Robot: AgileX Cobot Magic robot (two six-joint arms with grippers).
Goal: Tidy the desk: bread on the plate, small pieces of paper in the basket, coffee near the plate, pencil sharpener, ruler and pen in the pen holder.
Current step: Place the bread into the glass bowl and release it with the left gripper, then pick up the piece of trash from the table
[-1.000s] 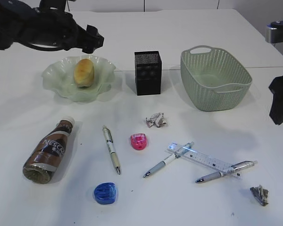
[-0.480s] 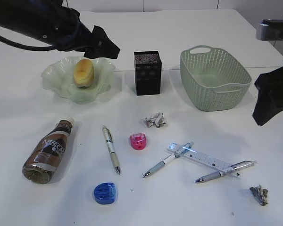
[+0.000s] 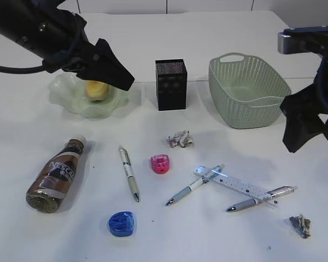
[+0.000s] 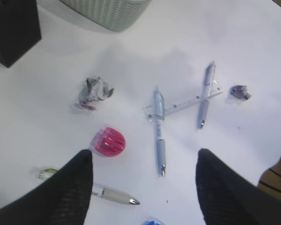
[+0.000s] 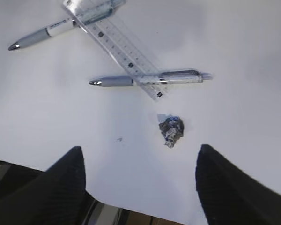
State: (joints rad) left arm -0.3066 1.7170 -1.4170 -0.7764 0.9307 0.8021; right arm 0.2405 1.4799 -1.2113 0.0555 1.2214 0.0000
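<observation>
The bread (image 3: 97, 90) lay on the plate (image 3: 79, 102), partly hidden behind the left gripper (image 3: 110, 70), which hung in the air just above and in front of the roll with its jaws spread wide and nothing between them. Seen from the left wrist, a pink pencil sharpener (image 4: 109, 141) sat on the desk (image 4: 253, 56) just ahead of the left finger, a grey pen (image 4: 159, 138) lay between the two fingers further out, and one crumpled paper wad (image 4: 94, 90) rested beyond the sharpener, near the pen holder (image 4: 11, 28). The ruler (image 5: 114, 45) lay across two pens well ahead of the right gripper (image 5: 138, 183), whose jaws also stood wide and empty; a second paper wad (image 5: 171, 131) sat on the desk between those jaws, a little ahead of them and apart from both. In the exterior view the right gripper hung beside the basket (image 3: 249, 90), covering the near right corner of its rim. The coffee (image 3: 56, 176) lay on its side well below the plate, with a cream pen (image 3: 128, 173) and a blue sharpener (image 3: 122, 223) nearby.
</observation>
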